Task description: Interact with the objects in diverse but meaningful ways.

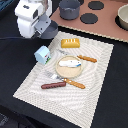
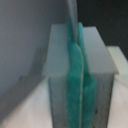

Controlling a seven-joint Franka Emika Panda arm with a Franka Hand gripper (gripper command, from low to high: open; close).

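Claw (image 2: 76,85) part open, green pads (image 2: 75,75) close together; seen in wrist view only.
Exterior view: pale blue house-shaped carton (image 1: 42,54) lies near, below the arm.

Black table (image 1: 107,95), striped placemat (image 1: 95,70), toy stovetop (image 1: 100,20) behind.

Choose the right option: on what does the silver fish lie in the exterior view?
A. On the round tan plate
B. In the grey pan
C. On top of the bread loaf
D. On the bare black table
A: the silver fish lies on the round tan plate, which stands on the striped placemat.
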